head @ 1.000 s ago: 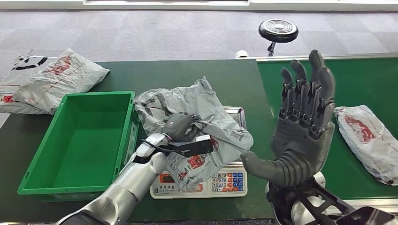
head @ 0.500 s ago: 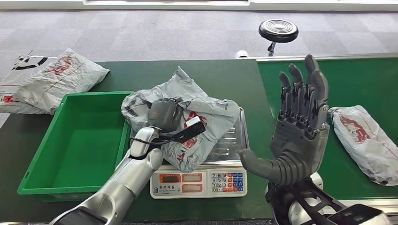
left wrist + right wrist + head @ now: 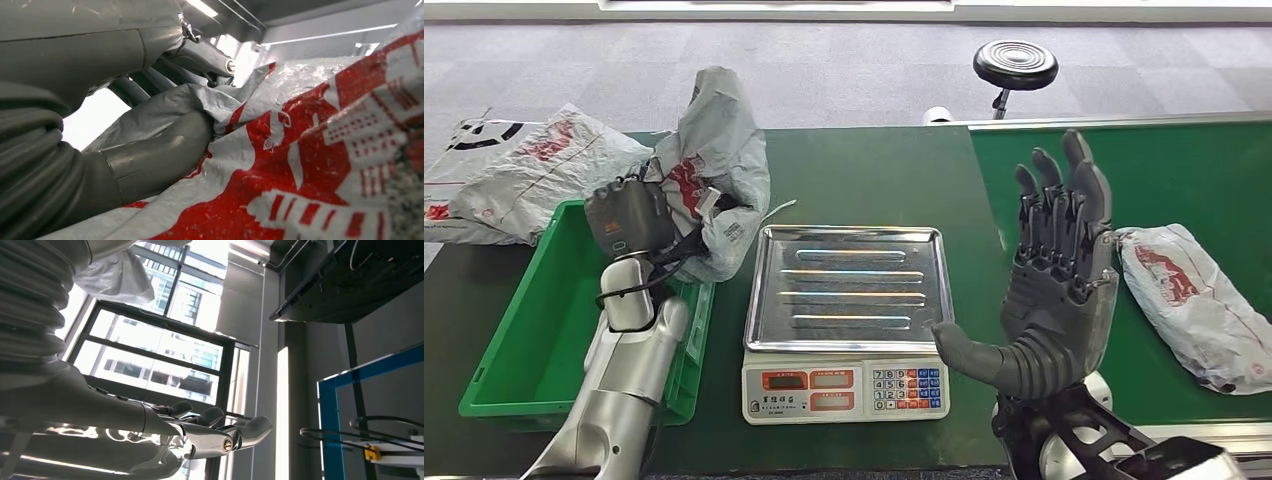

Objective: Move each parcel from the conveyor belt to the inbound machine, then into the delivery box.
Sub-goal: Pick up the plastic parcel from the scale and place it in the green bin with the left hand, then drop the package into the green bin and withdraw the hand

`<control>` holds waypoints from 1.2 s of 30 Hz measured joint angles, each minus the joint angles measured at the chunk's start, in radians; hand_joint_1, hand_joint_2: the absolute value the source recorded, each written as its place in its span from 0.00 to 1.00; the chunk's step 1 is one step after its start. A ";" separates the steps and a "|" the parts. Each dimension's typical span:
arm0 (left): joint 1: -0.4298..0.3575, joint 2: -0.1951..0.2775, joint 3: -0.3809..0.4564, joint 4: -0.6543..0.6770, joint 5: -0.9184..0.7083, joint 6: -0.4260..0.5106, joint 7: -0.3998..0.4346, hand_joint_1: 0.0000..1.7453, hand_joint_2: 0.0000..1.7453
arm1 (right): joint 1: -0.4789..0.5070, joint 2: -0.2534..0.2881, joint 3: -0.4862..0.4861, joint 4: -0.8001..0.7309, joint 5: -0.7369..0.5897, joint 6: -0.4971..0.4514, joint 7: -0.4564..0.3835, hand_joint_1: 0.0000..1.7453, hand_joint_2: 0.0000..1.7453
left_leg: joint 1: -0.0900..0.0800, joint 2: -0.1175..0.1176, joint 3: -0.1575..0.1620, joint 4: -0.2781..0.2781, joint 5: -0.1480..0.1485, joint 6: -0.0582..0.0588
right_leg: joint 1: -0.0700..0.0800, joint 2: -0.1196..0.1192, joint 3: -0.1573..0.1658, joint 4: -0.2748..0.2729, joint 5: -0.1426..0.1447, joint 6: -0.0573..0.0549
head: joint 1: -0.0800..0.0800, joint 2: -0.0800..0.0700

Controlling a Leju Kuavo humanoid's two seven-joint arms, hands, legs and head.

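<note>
Head view, held parcel: the crumpled grey plastic mailer bag with red print point(image 3: 716, 170) hangs in the air in the left hand point(image 3: 631, 218), which grips it at its near left side.
Head view, key relation: the bag sits above the far right corner of the green plastic crate point(image 3: 544, 310), partly over its right wall; its long axis runs roughly upright, the top pointing far. The crate's floor lies to the near left of the bag, so by my reading the coming move is a short carry left and a lowering.
Head view, scale: the steel-trayed electronic scale with keypad point(image 3: 848, 300) stands just right of the crate on the dark green bench point(image 3: 864, 170).
Head view, right hand: the right hand point(image 3: 1059, 290) is raised, fingers straight and spread, holding nothing, between the scale and the belt.
Head view, next parcel: a second grey and red bag point(image 3: 1189, 300) lies on the green conveyor belt point(image 3: 1204, 170), just right of the right hand, the nearer one to it.
Head view, aside: another grey bag point(image 3: 524, 170) lies at the far left, well apart from the crate's inside.
Left wrist view: thumb and fingers point(image 3: 165, 150) press into folded grey film; red print lies close against the lens.
Right wrist view: the open right hand's fingers point(image 3: 220, 432) are extended against windows, closed on nothing.
</note>
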 joint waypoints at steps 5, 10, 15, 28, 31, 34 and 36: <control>0.036 0.057 -0.043 -0.079 -0.001 0.000 0.164 1.00 1.00 | 0.015 0.003 -0.001 0.000 0.007 0.004 0.000 0.00 1.00 | 0.000 0.001 0.000 0.000 -0.001 -0.001 | 0.000 0.001 -0.001 0.000 0.000 0.000 | 0.000 0.000; 0.053 0.087 -0.068 -0.119 -0.001 0.000 0.178 1.00 1.00 | 0.021 0.005 -0.003 0.000 0.007 0.006 0.000 0.00 1.00 | 0.000 0.000 0.000 0.000 0.000 -0.001 | 0.000 0.001 0.000 0.000 0.000 0.000 | 0.000 0.000; 0.073 0.134 -0.116 -0.175 -0.001 0.000 0.263 1.00 1.00 | 0.027 0.013 -0.007 0.000 0.015 0.032 0.000 0.00 1.00 | 0.000 0.002 0.000 0.000 -0.001 -0.001 | 0.000 0.002 -0.001 0.000 0.000 -0.001 | 0.000 0.000; 0.112 -0.059 0.255 -0.577 0.015 0.002 -0.401 1.00 1.00 | 0.026 0.033 -0.022 0.014 0.018 0.034 0.000 0.00 1.00 | 0.000 0.001 0.000 0.000 -0.001 -0.001 | 0.000 0.001 -0.001 0.000 -0.001 -0.001 | 0.000 0.000; 0.107 -0.093 0.321 -0.589 0.027 0.002 -0.453 1.00 1.00 | 0.027 0.033 -0.022 0.015 0.019 0.035 0.000 0.00 1.00 | 0.000 0.001 0.000 0.000 -0.001 -0.001 | 0.000 0.001 0.000 0.000 -0.001 -0.001 | 0.000 0.000; 0.095 -0.130 0.387 -0.601 0.053 0.002 -0.548 1.00 1.00 | 0.027 0.033 -0.022 0.015 0.023 0.037 0.000 0.00 1.00 | 0.000 0.000 0.000 0.000 -0.001 -0.001 | 0.000 0.001 0.000 0.000 -0.001 -0.001 | 0.000 0.000; 0.079 -0.152 0.433 -0.597 0.042 0.002 -0.601 1.00 1.00 | 0.027 0.033 -0.023 0.015 0.026 0.037 0.000 0.00 1.00 | 0.000 0.000 0.000 0.000 -0.001 -0.001 | 0.000 0.000 0.000 0.000 -0.001 -0.001 | 0.000 0.000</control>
